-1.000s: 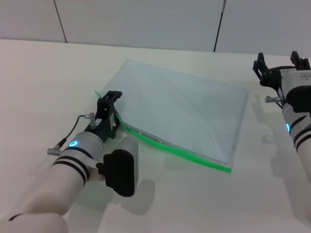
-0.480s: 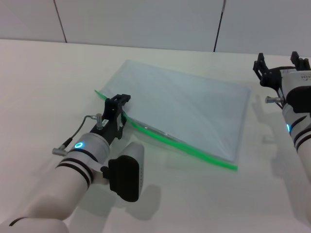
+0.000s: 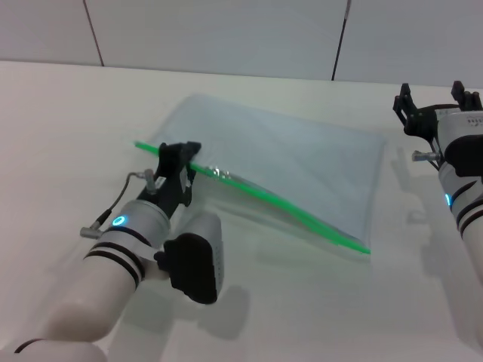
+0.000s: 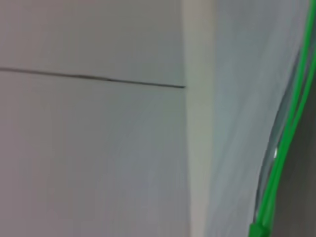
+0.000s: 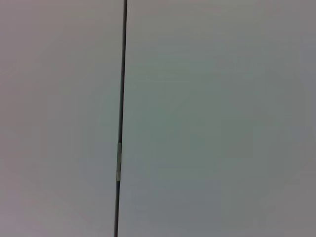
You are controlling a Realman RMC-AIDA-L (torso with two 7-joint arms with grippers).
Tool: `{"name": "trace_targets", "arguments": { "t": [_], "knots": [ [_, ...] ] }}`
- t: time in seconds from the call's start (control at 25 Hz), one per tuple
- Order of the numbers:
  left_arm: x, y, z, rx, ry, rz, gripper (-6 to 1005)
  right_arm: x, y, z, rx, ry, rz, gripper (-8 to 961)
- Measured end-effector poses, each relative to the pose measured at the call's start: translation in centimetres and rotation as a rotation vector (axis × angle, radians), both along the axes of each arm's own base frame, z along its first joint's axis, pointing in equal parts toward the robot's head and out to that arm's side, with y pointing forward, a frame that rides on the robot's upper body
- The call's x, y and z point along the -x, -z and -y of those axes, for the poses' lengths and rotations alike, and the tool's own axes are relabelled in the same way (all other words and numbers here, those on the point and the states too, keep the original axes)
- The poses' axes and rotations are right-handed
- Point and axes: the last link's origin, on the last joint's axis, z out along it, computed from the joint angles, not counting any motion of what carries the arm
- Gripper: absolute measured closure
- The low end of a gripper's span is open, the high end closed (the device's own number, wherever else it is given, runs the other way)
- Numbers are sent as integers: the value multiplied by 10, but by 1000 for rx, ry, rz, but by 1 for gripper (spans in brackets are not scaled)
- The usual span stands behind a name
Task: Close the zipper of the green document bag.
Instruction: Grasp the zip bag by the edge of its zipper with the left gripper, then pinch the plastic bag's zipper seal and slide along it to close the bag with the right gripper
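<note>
From the head view, the left tool (image 3: 181, 153) is gripping the zipper (image 3: 279, 202) near its left end, lifting the green document bag (image 3: 302, 173) edge off the surface (image 3: 68, 113); the right tool (image 3: 434, 102) is hovering open, well apart. In the left wrist view, the zipper (image 4: 284, 148) is running alongside the pouch. Next I judge a steady pull along the strip is needed.

Both arms are glossy white tubes with black rings near the wrist, two stripes on the left one and similar banding on the right. Each wrist has a little glowing cyan ring light. The left gripper (image 3: 179, 154) is all black, blocky fingers on a black mount, with a thin grey cable looping off a small silver fitting back along the forearm. There's also a chunky black rounded module bolted to a white housing on the underside of that wrist. The right gripper (image 3: 436, 105) is the same black style, two prongs sticking up, on a white body with a small silver knob and faint dotted markings.
</note>
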Motion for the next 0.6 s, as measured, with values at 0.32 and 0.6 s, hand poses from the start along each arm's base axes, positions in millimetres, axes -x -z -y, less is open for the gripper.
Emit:
{"name": "trace_targets", "arguments": {
  "t": [0.32,0.6],
  "knots": [
    [-11,-12,-3,-71,24,179,938,3,7,5,36,-26,16,124],
    [-11,-13,-2,-75,26,208,942,25,22,20,87,-133,21,125]
  ]
}}
